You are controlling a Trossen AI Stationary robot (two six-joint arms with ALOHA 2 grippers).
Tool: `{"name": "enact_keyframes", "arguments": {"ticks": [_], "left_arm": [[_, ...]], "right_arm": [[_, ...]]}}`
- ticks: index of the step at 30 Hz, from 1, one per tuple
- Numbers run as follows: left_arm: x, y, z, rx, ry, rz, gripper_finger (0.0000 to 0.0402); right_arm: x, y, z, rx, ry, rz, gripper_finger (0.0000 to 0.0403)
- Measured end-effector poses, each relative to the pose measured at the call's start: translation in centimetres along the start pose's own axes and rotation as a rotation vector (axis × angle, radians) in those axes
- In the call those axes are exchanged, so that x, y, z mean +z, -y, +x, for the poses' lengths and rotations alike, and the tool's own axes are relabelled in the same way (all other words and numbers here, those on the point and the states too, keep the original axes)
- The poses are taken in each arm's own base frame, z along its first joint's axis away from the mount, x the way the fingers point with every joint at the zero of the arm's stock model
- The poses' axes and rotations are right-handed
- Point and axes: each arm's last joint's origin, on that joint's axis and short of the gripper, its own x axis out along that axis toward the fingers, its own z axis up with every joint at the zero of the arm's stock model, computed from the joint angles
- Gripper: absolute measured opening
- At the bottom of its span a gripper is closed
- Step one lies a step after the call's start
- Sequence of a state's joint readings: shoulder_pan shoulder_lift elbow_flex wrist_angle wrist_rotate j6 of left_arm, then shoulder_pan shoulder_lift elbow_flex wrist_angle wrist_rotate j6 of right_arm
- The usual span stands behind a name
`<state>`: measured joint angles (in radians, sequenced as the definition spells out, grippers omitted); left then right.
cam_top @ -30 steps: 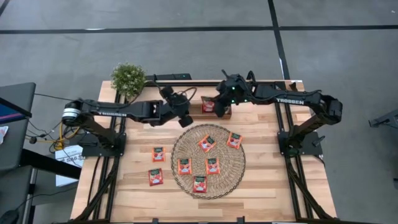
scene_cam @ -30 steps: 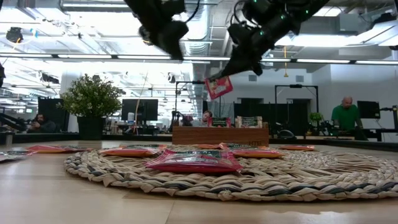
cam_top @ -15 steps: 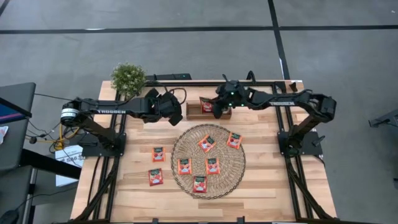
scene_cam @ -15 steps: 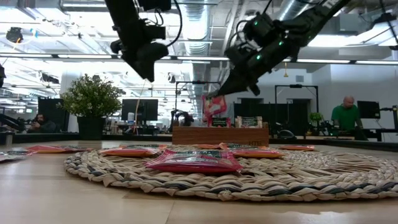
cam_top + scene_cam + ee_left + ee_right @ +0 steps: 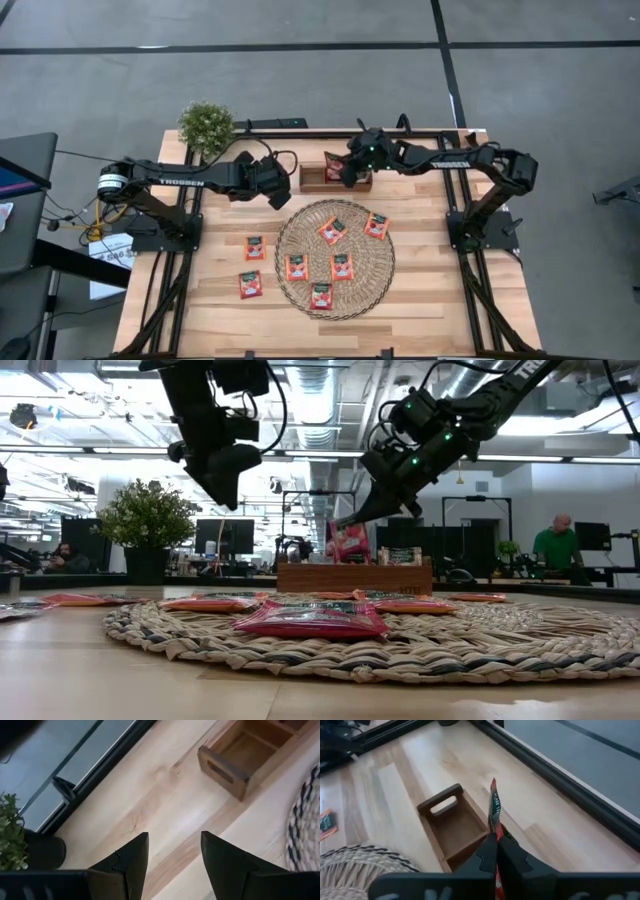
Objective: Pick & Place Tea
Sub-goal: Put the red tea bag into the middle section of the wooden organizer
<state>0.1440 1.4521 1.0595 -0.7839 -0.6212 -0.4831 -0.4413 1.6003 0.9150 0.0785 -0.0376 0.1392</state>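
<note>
My right gripper (image 5: 347, 172) is shut on a red-orange tea sachet (image 5: 493, 802) held over the small brown wooden tray (image 5: 312, 180) at the table's far middle. In the low view the sachet (image 5: 347, 543) hangs just above the tray (image 5: 355, 577). My left gripper (image 5: 278, 192) is open and empty, in the air left of the tray. Several more sachets lie flat on the round woven mat (image 5: 300, 235), and two lie on the table left of it (image 5: 255, 247) (image 5: 250, 284). My right gripper pinches the sachet's upper edge (image 5: 495, 832) between its two fingers (image 5: 486, 854), which slant down from the table's right. The sachet hangs below the fingertips, upright and edge-on to the wrist camera. I cannot tell whether its lower end touches the tray.
A potted plant (image 5: 206, 125) stands at the far left corner. The mat (image 5: 420, 635) fills the table's middle. Dark frame rails (image 5: 455, 200) run along both sides. People sit in the room beyond the table (image 5: 555, 550).
My right gripper has gone down with the sachet, which now hangs low over the tray. My left gripper has gone toward the table's left edge and down, away from the tray, staying open.
</note>
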Motion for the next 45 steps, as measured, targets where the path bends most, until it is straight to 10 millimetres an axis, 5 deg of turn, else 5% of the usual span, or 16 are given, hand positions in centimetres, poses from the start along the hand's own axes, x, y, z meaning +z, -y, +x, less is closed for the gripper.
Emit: {"name": "enact_keyframes", "arguments": {"ticks": [12,37,45], "left_arm": [[0.2,0.1,0.0,-0.019,0.018,0.005,0.0174],[1.0,0.7,0.0,-0.100,0.077,-0.001,0.0174],[1.2,0.8,-0.1,-0.119,0.088,-0.011,0.0174]], "right_arm": [[-1.6,-0.2,2.3,-0.007,-0.048,-0.015,0.0000],[-2.6,-0.2,2.1,-0.004,-0.159,-0.023,0.0001],[-2.6,-0.3,2.1,0.012,-0.161,-0.040,0.0056]]}}
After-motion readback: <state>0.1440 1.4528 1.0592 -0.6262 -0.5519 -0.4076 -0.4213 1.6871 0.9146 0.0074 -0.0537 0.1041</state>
